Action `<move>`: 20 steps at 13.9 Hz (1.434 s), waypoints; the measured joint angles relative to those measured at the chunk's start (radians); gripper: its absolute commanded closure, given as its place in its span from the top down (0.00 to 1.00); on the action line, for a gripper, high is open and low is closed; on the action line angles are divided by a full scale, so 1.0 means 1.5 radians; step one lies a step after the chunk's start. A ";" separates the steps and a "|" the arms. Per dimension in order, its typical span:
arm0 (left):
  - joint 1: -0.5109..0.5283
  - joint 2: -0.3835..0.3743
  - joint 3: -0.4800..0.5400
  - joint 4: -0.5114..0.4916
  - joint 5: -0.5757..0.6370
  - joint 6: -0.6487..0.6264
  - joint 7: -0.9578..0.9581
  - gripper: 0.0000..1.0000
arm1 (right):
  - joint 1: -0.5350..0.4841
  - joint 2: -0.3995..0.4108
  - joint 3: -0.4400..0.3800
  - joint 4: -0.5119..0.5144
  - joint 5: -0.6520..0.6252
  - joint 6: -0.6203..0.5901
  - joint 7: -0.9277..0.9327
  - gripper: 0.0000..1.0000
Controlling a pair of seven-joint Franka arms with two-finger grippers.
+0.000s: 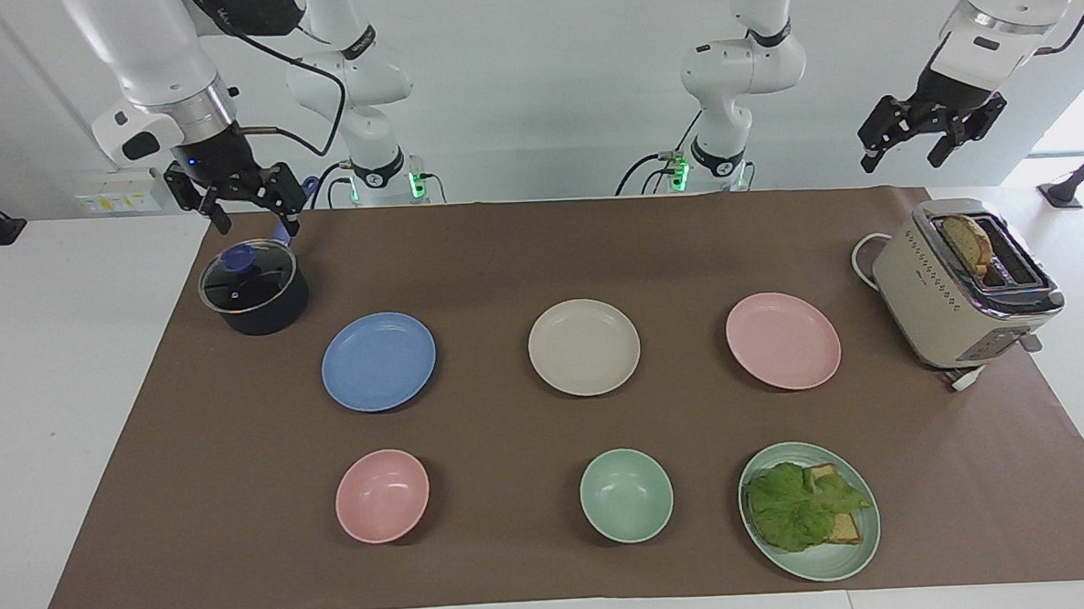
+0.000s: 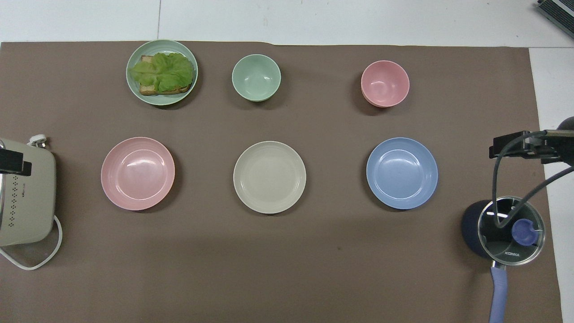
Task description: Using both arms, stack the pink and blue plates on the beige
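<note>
Pink plate [image 1: 783, 341] bare; pot lid [image 2: 511, 231] reads KONKA; both arms' jaws spread.

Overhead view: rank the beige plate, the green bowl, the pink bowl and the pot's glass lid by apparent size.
1. beige plate
2. glass lid, though it sits raised on the pot, so its rank is unsure
3. green bowl and pink bowl look alike
</note>
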State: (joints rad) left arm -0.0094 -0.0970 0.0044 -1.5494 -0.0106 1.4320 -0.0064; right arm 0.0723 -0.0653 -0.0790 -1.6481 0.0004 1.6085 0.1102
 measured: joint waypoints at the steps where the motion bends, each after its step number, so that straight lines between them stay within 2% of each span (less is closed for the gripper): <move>1: 0.000 0.000 0.000 0.000 0.000 0.000 0.000 1.00 | 0.000 0.000 0.000 0.000 0.000 0.000 0.000 1.00; 15: 0.001 -0.006 0.007 -0.015 0.000 -0.005 0.000 1.00 | 0.000 0.000 0.000 0.000 0.000 0.000 0.000 1.00; 18: 0.001 -0.007 0.008 -0.066 0.000 0.014 0.000 1.00 | 0.000 0.000 0.000 0.000 0.000 0.000 0.000 1.00; 20: 0.004 -0.004 0.011 -0.131 0.000 0.073 0.000 1.00 | 0.000 0.000 0.000 0.000 0.000 0.000 0.000 1.00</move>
State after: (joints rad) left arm -0.0034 -0.1033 0.0202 -1.7465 -0.0106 1.5413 -0.0067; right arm 0.0723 -0.0652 -0.0790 -1.6481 0.0004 1.6085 0.1102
